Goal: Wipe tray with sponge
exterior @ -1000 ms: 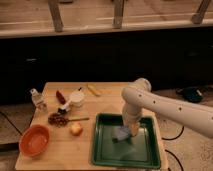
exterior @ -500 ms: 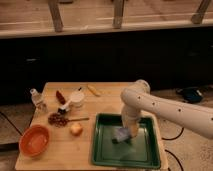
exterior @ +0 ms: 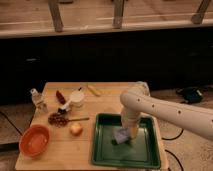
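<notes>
We see a wooden table (exterior: 100,102) in the lower middle of the frame, with a dark wall and a pale rail behind it at the top. On the right side of the table sits a big green tray (exterior: 145,150) with a raised rim. The white arm (exterior: 170,112) comes in from the right edge and bends down over the tray. Its gripper (exterior: 127,131) is over the middle of the tray, and its fingers are pinched tight on the sponge (exterior: 122,136), a small blue-grey block that is held above the tray floor. To the left we see an orange bowl (exterior: 35,140) near the lower left corner, a small round fruit (exterior: 76,129) just beside the tray, a white cup (exterior: 76,97) higher up, and a small clear bottle (exterior: 36,98) near the left edge of the table.
</notes>
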Controlling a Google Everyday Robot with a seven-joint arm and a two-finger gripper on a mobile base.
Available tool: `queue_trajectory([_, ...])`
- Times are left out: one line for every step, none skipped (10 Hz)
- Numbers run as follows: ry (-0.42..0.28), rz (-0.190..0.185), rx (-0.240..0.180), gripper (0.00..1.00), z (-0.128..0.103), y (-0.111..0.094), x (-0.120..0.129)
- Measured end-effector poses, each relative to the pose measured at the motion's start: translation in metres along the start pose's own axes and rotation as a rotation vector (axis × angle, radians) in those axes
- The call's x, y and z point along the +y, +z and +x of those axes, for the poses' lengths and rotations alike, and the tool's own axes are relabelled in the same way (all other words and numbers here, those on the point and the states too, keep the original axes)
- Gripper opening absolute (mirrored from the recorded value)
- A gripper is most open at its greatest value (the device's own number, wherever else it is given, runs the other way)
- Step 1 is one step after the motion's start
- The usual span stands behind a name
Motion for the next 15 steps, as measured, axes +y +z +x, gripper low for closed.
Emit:
queue_trajectory([-0.003,0.003,0.002,0.05,-0.001,0.0,0.001])
queue_trajectory([-0.004,0.006,0.005,0.05,-0.001,0.001,0.001])
queue_trajectory([-0.004,0.006,0.007,0.05,-0.002,0.001,0.002])
queue_trajectory([-0.008,0.008,0.01,0.05,-0.004,0.001,0.001])
queue_trajectory([-0.013,0.01,0.013,0.05,-0.005,0.002,0.001])
queue_trajectory([-0.017,0.014,0.016,0.05,-0.007,0.002,0.0])
queue_trajectory([-0.019,0.014,0.02,0.05,-0.008,0.002,0.001])
queue_trajectory([-0.02,0.015,0.022,0.05,-0.009,0.002,0.001])
queue_trajectory([-0.023,0.015,0.026,0.05,-0.01,0.003,0.002])
queue_trajectory([-0.029,0.021,0.032,0.05,-0.012,0.004,0.001])
queue_trajectory([-0.031,0.021,0.033,0.05,-0.013,0.005,0.002])
queue_trajectory([-0.034,0.022,0.038,0.05,-0.014,0.005,0.002])
queue_trajectory([-0.044,0.026,0.041,0.05,-0.019,0.006,-0.001])
queue_trajectory([-0.046,0.029,0.041,0.05,-0.02,0.006,-0.002])
queue_trajectory([-0.048,0.028,0.045,0.05,-0.019,0.007,0.0])
